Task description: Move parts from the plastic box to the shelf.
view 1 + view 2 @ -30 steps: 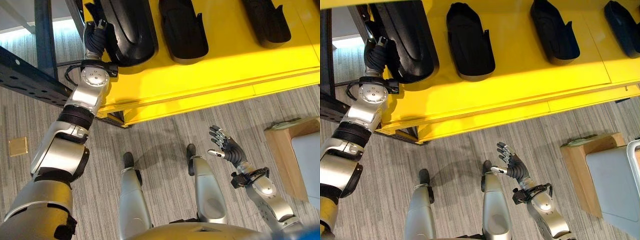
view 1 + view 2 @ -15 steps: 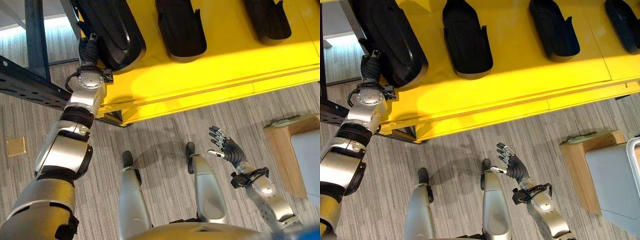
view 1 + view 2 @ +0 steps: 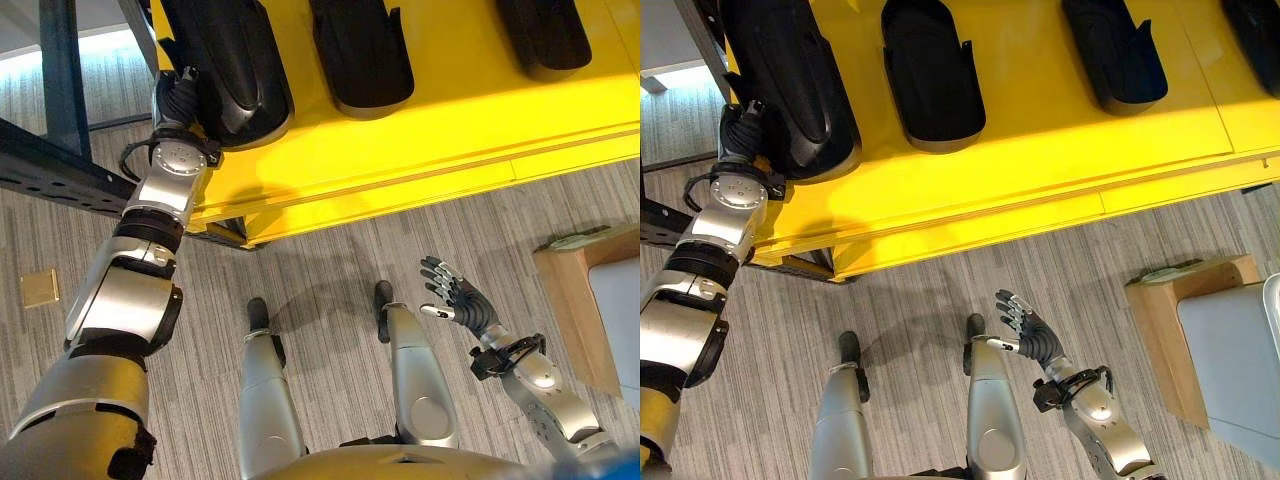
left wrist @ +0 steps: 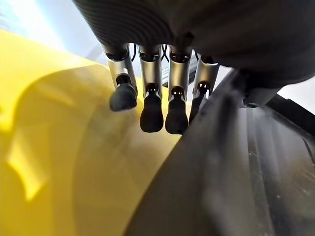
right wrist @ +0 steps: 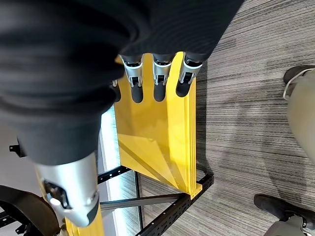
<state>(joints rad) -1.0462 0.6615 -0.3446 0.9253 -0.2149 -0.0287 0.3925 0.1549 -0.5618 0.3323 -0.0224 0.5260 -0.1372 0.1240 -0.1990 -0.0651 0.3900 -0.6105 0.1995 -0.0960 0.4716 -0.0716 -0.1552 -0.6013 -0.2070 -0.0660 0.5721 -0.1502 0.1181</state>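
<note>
A large black moulded part (image 3: pixel 225 60) lies at the left end of the yellow shelf (image 3: pixel 430 130). My left hand (image 3: pixel 180 95) is at the part's near left edge; in the left wrist view its fingers (image 4: pixel 151 105) are closed on the part's dark rim (image 4: pixel 221 162). Other black parts (image 3: pixel 930 75) (image 3: pixel 1115 50) lie in a row further right on the shelf. My right hand (image 3: pixel 460 305) hovers low over the carpet, open, with nothing in it; its fingers (image 5: pixel 155 81) are straight.
A dark blue rack frame (image 3: pixel 60 100) stands left of the shelf. At the right edge a wooden crate (image 3: pixel 1160 330) holds a grey-white box (image 3: pixel 1230 370). A small tan square (image 3: pixel 40 288) lies on the striped carpet at the left.
The camera has shifted a little. My left hand has lowered the black part toward the shelf. The right hand has hardly moved.
</note>
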